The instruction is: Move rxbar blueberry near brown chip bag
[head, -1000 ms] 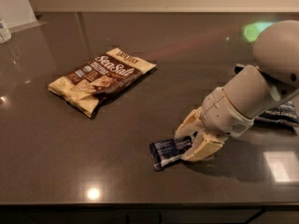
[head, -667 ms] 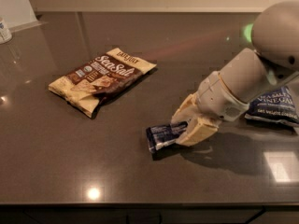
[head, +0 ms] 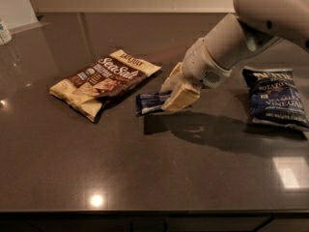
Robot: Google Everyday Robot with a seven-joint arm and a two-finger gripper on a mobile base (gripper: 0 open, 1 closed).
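Observation:
The rxbar blueberry (head: 150, 102) is a small dark navy bar, held just above the dark countertop, right of the brown chip bag (head: 104, 81). My gripper (head: 175, 94) reaches in from the upper right with its cream fingers (head: 182, 95) shut on the bar's right end. The brown and cream "Sea Salt" bag lies flat at centre left, its lower right edge a short gap from the bar. A shadow falls on the counter below the bar and arm.
A dark blue potato chip bag (head: 276, 96) lies at the right. A white container (head: 5, 32) stands at the far left edge. A pale wall runs along the counter's back. The counter's front edge (head: 154, 211) crosses the bottom.
My gripper has carried the bar up and to the left, from the front right of the counter to beside the brown bag. The blue chip bag is uncovered.

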